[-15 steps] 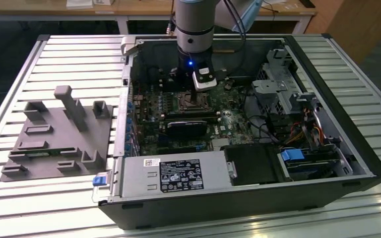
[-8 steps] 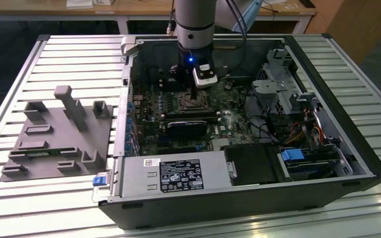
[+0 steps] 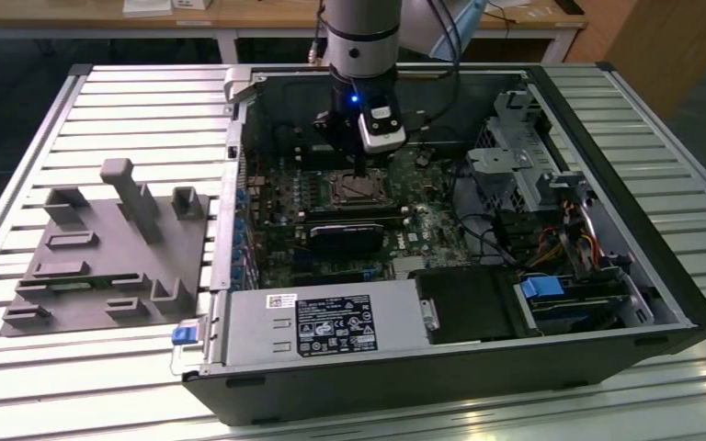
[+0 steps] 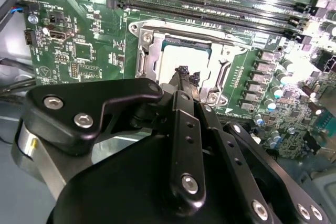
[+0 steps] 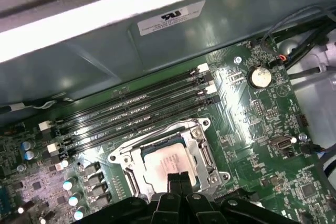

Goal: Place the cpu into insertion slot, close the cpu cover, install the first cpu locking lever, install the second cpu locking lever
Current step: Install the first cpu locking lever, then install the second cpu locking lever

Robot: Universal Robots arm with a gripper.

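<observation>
cpu (image 5: 167,162) sits flat in the insertion slot (image 4: 181,61), directly under the gripper (image 5: 178,178) tips. cpu cover (image 5: 199,145) frames the chip, appears down over it. Gripper fingers pressed together, holding nothing, touching or just above the chip's near edge. Motherboard (image 3: 421,225) lies inside the open computer case (image 3: 647,266).

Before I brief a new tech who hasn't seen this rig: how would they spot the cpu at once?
Start at the open computer case and its green motherboard. Beside the row of long black memory slots sits a silver-rimmed insertion slot. The cpu is the flat square with a dull metal top lying in it, under the pincer.
</observation>
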